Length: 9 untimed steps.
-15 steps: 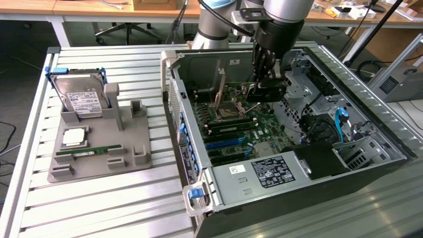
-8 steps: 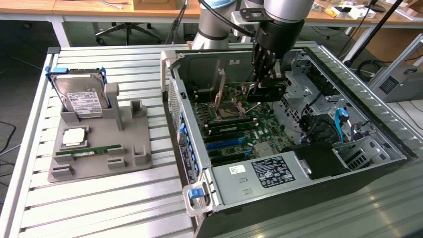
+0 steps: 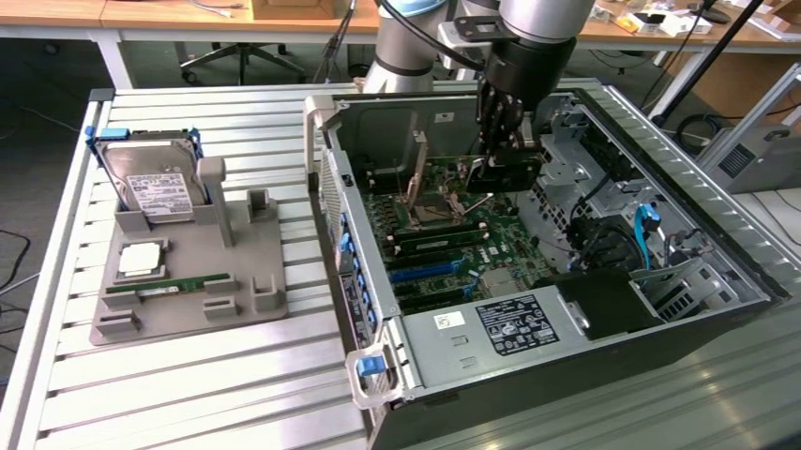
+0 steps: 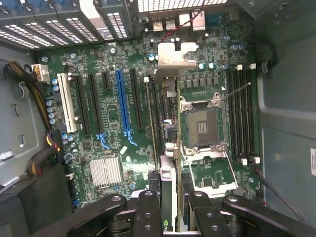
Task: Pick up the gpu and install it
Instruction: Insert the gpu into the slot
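gripper (image 4: pixel 170 207) is clamping the card (image 4: pixel 168 148) edge-on above the motherboard (image 4: pixel 113 123) - keeping it square over a slot (bracket (image 4: pixel 175 59) toward the case's rear wall) seems key.

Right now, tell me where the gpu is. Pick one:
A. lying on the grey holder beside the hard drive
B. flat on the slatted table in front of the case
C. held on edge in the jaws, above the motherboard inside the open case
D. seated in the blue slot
C. The gripper is inside the computer case and grips the gpu on edge over the motherboard, with the card's silvery bracket ahead of it.
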Each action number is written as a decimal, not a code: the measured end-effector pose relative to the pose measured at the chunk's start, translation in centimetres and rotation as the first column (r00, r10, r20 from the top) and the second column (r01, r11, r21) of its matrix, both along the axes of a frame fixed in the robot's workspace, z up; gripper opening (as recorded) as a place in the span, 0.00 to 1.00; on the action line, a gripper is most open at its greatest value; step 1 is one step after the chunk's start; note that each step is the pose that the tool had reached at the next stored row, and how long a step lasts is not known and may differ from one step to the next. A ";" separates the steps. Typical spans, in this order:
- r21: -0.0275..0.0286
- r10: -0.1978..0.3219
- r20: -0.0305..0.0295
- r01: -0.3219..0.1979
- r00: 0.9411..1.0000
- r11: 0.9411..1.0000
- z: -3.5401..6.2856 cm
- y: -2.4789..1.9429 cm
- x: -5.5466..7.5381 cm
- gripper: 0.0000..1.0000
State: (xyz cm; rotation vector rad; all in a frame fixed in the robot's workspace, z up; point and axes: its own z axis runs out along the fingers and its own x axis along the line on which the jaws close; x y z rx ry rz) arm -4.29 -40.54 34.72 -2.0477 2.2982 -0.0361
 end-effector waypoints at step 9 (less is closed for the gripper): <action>0.000 0.021 0.000 -0.021 1.000 1.000 0.00 0.00 0.0 0.27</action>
